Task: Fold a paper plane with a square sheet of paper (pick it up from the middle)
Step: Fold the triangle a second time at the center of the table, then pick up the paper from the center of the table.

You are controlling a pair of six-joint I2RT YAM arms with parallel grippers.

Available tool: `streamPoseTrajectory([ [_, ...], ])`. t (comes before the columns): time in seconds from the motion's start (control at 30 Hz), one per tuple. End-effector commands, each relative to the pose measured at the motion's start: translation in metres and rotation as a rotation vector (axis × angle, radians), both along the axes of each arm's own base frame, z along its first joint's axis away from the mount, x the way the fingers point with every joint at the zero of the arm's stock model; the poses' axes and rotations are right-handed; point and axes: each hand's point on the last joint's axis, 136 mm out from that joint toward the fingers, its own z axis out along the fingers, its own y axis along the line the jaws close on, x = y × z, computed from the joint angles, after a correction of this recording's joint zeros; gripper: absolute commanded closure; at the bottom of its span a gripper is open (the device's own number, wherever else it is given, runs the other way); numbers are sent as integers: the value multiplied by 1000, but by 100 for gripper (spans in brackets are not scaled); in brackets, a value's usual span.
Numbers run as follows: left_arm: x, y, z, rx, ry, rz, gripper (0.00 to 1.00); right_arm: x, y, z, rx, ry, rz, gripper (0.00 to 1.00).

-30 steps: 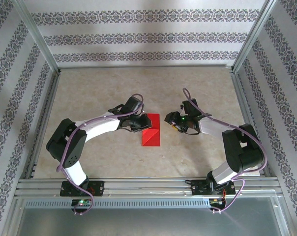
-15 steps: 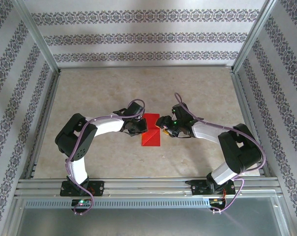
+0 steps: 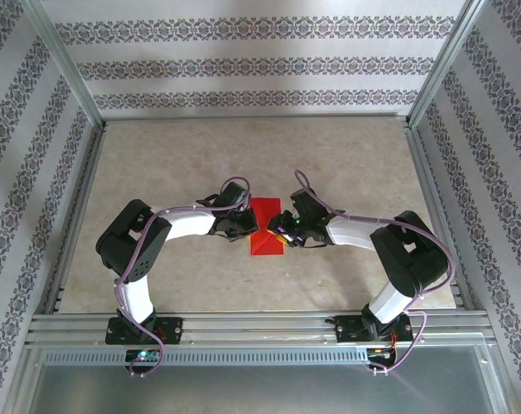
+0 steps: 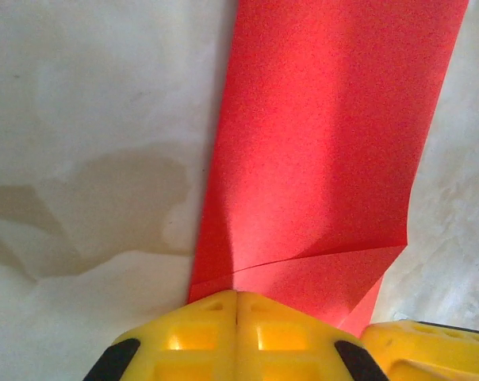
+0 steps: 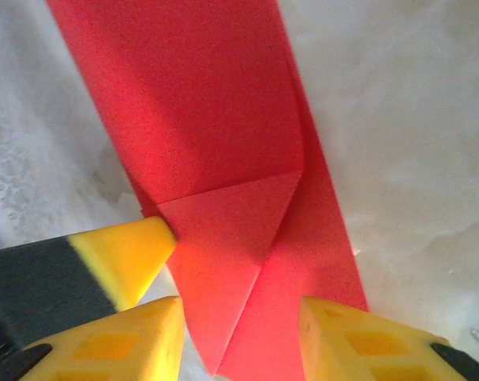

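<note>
The thin bright red paper sheet (image 3: 266, 226), one corner folded in, lies on the pale desk (image 3: 157, 164) between the arms. Left jaws are pressed together at its edge; right jaws are spread astride its tip. Next, I reckon, comes creasing that fold.

Right arm swung in leftward: right claw (image 3: 284, 229) now at the red sheet's (image 3: 265, 212) right edge, fingers narrowed astride its folded point (not yet together). Left claw (image 3: 243, 226) closed fully, shifted slightly nearer.
</note>
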Motion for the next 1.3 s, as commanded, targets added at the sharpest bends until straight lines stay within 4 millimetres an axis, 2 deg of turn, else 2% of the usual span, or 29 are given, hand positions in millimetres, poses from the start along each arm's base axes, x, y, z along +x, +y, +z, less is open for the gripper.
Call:
streamPoseTrajectory([
  [0.0, -16, 24, -31, 86, 94, 50, 95, 7, 4, 1, -14, -6, -18, 59],
  [0.2, -18, 25, -32, 87, 101, 50, 95, 10, 14, 3, 19, -22, 20, 68],
  [0.6, -19, 24, -34, 81, 105, 50, 95, 8, 12, -4, 9, -8, 12, 68],
  [0.9, -20, 27, -36, 92, 109, 52, 95, 7, 34, 7, 113, -38, 93, 74],
  [1.27, -17, 28, -33, 53, 112, 71, 95, 0, 28, -4, 93, -32, 101, 79],
])
